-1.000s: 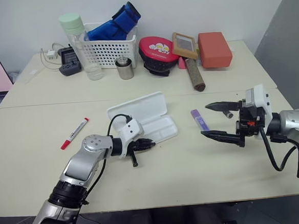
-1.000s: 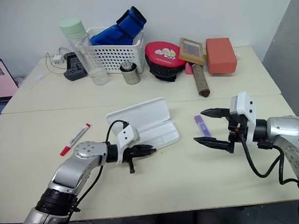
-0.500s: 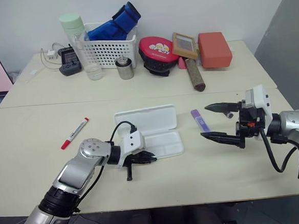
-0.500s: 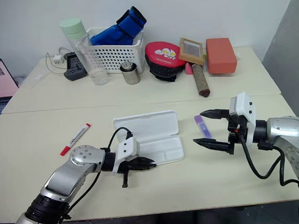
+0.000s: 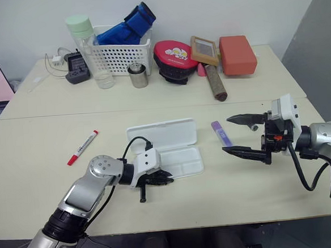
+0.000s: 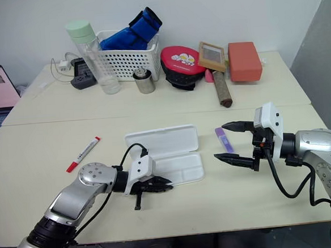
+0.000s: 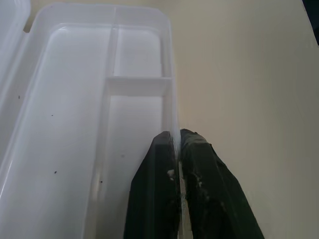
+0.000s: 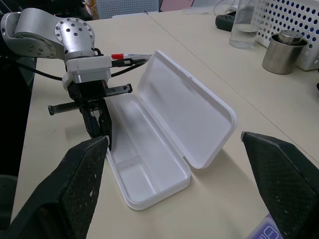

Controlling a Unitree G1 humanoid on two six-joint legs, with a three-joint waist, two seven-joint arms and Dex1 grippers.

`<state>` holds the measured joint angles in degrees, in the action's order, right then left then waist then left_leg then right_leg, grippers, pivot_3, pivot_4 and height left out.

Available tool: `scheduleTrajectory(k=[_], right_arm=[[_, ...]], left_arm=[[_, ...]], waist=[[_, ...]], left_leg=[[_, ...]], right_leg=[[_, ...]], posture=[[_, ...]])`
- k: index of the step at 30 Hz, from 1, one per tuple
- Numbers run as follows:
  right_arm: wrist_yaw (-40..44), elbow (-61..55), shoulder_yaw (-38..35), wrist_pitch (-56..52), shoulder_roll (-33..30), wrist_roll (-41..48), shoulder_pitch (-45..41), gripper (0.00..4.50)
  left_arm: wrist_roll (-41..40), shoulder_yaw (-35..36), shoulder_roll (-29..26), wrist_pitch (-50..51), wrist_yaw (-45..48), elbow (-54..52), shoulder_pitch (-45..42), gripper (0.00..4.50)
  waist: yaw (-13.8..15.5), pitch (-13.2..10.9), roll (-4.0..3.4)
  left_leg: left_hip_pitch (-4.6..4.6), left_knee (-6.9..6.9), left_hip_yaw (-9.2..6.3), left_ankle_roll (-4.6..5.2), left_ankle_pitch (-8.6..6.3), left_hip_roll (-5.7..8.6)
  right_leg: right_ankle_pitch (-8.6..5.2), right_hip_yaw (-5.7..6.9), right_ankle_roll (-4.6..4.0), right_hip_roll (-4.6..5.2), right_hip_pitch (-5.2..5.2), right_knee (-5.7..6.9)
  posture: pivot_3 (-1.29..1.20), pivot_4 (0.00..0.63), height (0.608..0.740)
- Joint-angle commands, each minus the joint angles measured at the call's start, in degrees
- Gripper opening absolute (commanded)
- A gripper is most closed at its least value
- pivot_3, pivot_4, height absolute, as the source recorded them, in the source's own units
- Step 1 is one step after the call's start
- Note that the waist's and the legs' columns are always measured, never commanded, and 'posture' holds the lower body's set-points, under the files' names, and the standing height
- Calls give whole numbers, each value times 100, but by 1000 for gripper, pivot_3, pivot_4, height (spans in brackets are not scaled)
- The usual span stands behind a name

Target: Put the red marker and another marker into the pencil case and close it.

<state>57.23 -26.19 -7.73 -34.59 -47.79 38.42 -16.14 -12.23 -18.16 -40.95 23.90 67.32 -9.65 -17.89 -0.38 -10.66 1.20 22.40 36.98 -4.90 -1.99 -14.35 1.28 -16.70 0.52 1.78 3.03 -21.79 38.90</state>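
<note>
Stock as we find it, L to R:

- Red marker [image 5: 82,147]: flat on the table [image 5: 39,184], near-left area, well apart from the case. Not yet packed.
- Left gripper [image 5: 164,179]: forearm low over the near table, pointing right and slightly down. In the left wrist view its two fingers [image 7: 154,199] pinch the near rim of the case's tray, wall caught between them. Narrow, closed on the rim.
- Pencil case [image 5: 170,149]: centre of table, lying open; lid folded back on the far side, tray on the near side. Moulded compartments bare, nothing inside.
- Purple marker [image 5: 220,133]: flat on the table just right of the case, between it and the right gripper. Not yet packed.
- Right gripper [image 5: 241,134]: held above the table at the right, pointing left toward the case, roughly level. Jaws spread wide, holding nothing.

Progress, as we judge it: case is open and set square, approx. ready to load. Still to do: both markers in, lid shut. We'd rate the task barely begun; the purple marker looks the handier first pick for the right arm.
</note>
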Motion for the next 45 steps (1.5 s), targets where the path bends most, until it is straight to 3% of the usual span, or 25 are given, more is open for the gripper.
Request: scheduleTrajectory(k=[1, 10, 16, 19, 23, 26, 31, 37, 45], right_arm=[[12, -91, -78, 58, -33, 54, -58, 4500], [90, -64, -47, 77, -28, 71, -93, 4500], [128, -59, -63, 65, -30, 121, -119, 4500], [154, -42, -112, 52, 52, 295, -234, 4500], [167, -12, -104, 16, 125, 437, -417, 4500], [116, -1, 13, -9, 280, 548, -714, 4500], [180, 110, 247, 29, 394, 421, -939, 4500], [307, 252, 510, 127, 463, 308, -1086, 4500], [151, -66, 403, 23, 537, 521, -1016, 4500]], left_arm=[[-48, 14, -88, 33, 92, -251, 30, 1369], [-438, 364, -96, 340, 53, -682, 101, 3297], [-1474, 1110, -23, 1154, -206, -1451, 307, 4485], [-2547, 2200, 187, 1806, -839, -1931, 357, 4485], [-3143, 2965, 261, 2181, -1446, -2023, 325, 4485], [-2918, 3860, 29, 1987, -1949, -1526, 372, 4485], [-2495, 4606, -430, 1580, -2136, -476, 473, 4485], [-1632, 4309, -989, 589, -1719, 1525, 386, 4485], [-720, 3547, -921, -476, -1575, 3634, -285, 4485]], waist=[[0, 0, 0], [-2, 0, 0], [-7, 0, 0], [-14, 0, 0], [-14, 0, 0], [-31, 0, 0], [-59, 0, 0], [-64, -1, -1], [-61, -1, 0]], left_leg=[[0, 0, -1, 0, 0, 0], [0, 0, 0, 0, 0, -1], [0, 1, -2, 0, 0, -2], [0, 1, -1, 0, 0, -2], [-2, 2, -7, 0, 0, -4], [-4, 2, -4, 0, 0, -5], [-5, 0, -6, 0, 0, -7], [-4, -1, 1, 0, 0, -1], [14, -1, -1, -1, 0, -1]], right_leg=[[0, 1, 0, 0, 0, 0], [0, 0, 0, 0, 0, 1], [0, 0, 0, 0, 0, 1], [0, -2, 0, 0, 0, 1], [0, 2, 0, 1, 2, 2], [0, 0, 0, 0, 2, 3], [0, 2, -1, -5, 0, 4], [0, -1, -1, 0, -4, 3], [1, -1, -2, 3, -25, 7]], posture=[[0, 150, 740], [0, 150, 740], [0, 150, 740], [0, 150, 740], [0, 150, 740], [0, 150, 740], [0, 150, 740], [0, 150, 740], [0, 150, 740]])
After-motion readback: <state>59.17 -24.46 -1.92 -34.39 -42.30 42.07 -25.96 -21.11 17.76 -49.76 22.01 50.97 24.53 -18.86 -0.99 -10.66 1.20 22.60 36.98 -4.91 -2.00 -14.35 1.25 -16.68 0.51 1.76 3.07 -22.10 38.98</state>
